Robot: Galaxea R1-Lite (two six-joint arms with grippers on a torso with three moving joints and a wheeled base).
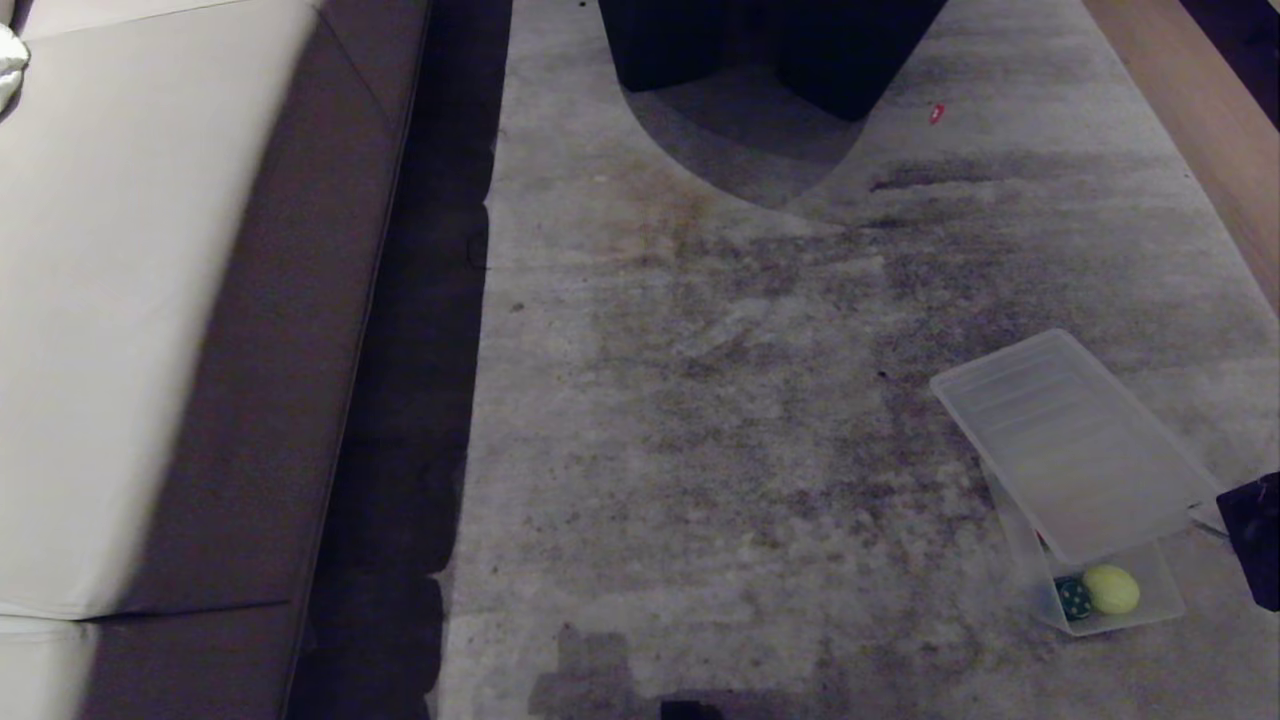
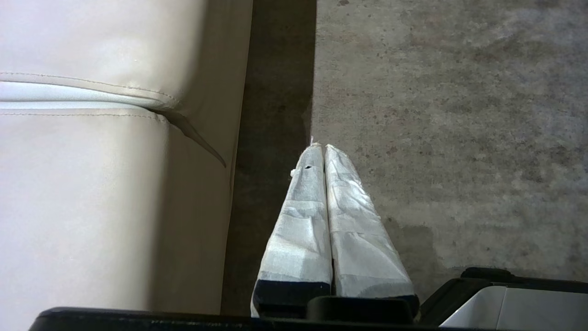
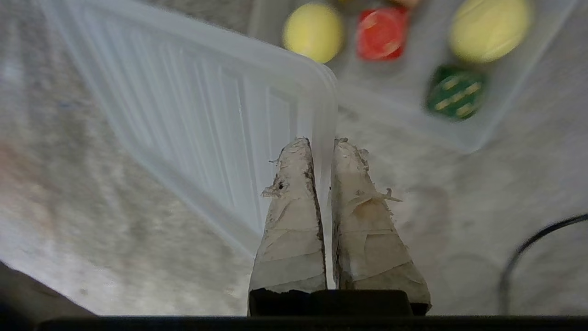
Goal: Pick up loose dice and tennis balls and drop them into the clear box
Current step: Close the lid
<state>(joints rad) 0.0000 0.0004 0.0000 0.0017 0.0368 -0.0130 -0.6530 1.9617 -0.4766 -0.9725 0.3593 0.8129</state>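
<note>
Your head view showed the clear box (image 1: 1150, 608) on the floor (image 1: 700, 400), half covered by its lid (image 1: 1075, 445), with only one tennis ball (image 1: 1111, 589) and the dark green die (image 1: 1073, 598) visible. Your right wrist view revealed more: two tennis balls (image 3: 313, 31), a red die (image 3: 381, 33) and the green one. The right pincer (image 3: 323, 143) gripped the lid's edge. The left pincer (image 2: 321, 147) hung closed and empty beside the sofa (image 2: 92, 184).

Clear box (image 1: 1150, 600) mostly hidden under ribbed lid (image 1: 1075, 445), green die (image 1: 1073, 598) pips unreadable, right arm (image 1: 1255, 540) cut by frame edge, box contents blurred in right wrist view.
</note>
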